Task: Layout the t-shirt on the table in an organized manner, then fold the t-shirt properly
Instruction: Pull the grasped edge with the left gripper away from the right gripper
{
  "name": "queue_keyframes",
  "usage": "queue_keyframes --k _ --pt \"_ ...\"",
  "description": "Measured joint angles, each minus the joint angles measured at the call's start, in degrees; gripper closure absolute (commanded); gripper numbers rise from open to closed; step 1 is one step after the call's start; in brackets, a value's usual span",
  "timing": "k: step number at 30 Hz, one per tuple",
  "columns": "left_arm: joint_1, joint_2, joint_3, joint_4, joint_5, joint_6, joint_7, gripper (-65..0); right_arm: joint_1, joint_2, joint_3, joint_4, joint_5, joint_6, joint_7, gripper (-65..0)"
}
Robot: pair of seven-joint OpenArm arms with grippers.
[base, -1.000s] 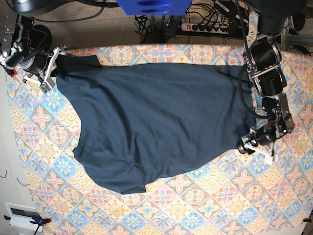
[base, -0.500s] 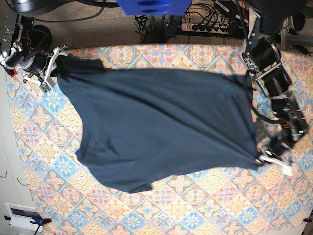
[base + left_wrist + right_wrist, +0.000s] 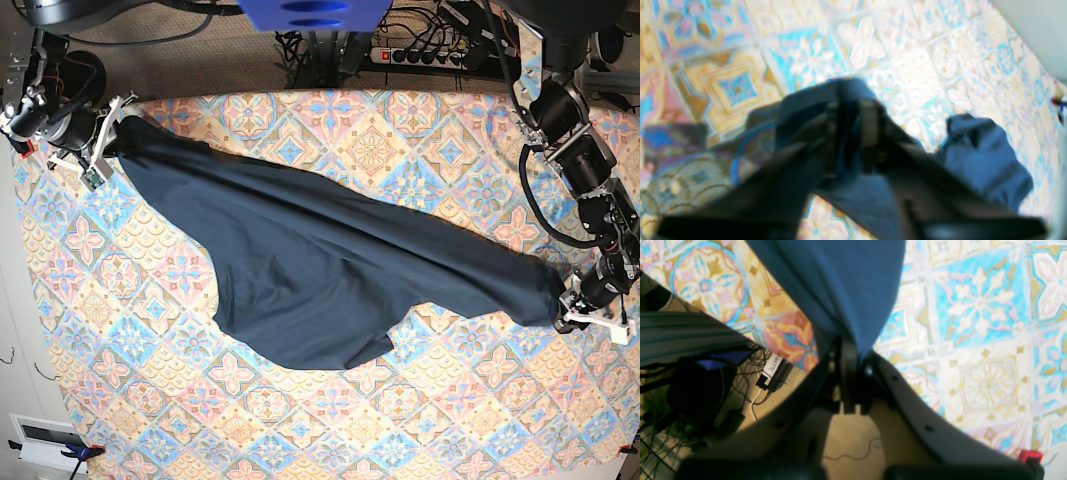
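Right gripper (image 3: 848, 373) and left gripper (image 3: 853, 133) each pinch the t-shirt (image 3: 330, 270), stretched across the table (image 3: 420, 420).

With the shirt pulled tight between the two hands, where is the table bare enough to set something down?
Bare table runs along the whole near edge below the t-shirt, and in a wide wedge above it, between the cloth and the far edge. The diagonal from the right hand to the left hand is taken up by cloth, widest at the middle.
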Motion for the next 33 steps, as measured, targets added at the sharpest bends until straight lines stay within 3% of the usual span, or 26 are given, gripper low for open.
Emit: queue_keyframes --k 3,5,8,11,13,19,22,27,33 --pt "-0.24 -2.45 0.04 -1.01 -0.57 2.47 -5.49 -40.8 -0.09 -0.02 -0.09 0.00 -0.13 0.00 -0.26 -1.1" --pt "-1.07 -3.78 -0.26 -1.22 -0.68 2.89 -7.45 -43.5 0.04 0.02 -0.11 0.00 0.04 0.00 -0.15 -1.1" --pt "-2.43 -4.17 -0.48 -1.20 -1.18 2.78 -6.08 -43.6 0.02 -0.02 -0.20 0.00 0.00 0.00 -0.31 -1.1" --pt "0.76 -3.82 -0.02 1.29 -1.75 2.47 2.56 -41.3 0.24 0.00 -0.20 0.00 0.00 0.00 -2.56 -1.1" --pt "7.76 -3.39 0.26 8.00 -3.82 0.70 7.74 -38.4 0.11 0.00 -0.20 0.00 -0.09 0.00 -2.64 -1.1" --pt "25.55 -0.81 0.66 28.65 -13.73 -0.50 13.84 -24.7 3.78 -0.22 -0.35 0.11 1.46 -0.04 -3.74 -1.1" --pt "29.22 -1.07 0.79 30.45 -15.30 -0.33 14.19 -22.1 8.52 0.02 -0.35 0.31 5.95 -0.17 -3.28 -1.1" --pt "31.74 -1.16 5.20 29.75 -14.49 0.15 14.78 -21.4 17.49 -0.55 -0.94 0.37 6.54 0.02 -4.28 -1.1" --pt "31.28 0.48 11.10 30.10 -14.45 0.20 14.21 -21.4 36.96 -0.48 -6.08 -0.31 6.84 0.20 -3.23 -1.1"
